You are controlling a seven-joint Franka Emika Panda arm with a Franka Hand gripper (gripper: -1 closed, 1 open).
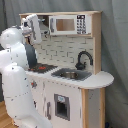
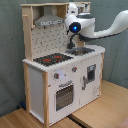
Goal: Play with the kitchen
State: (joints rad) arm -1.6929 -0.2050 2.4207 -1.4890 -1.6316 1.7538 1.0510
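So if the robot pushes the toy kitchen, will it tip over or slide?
Probably neither, at least not easily. The kitchen is a wide, boxy cabinet standing flat on the tabletop, so it looks stable. Its wood and white panels look stiff. A push high up near the hood would likelier rock it than one low down.

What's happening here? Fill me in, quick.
A white robot arm is reaching in over a toy kitchen, up near the hood and tile-patterned back. In both exterior views its wrist hangs above the counter, over the red-ringed hob and the grey sink with its black tap. Nothing appears to be held, and the oven door looks closed.
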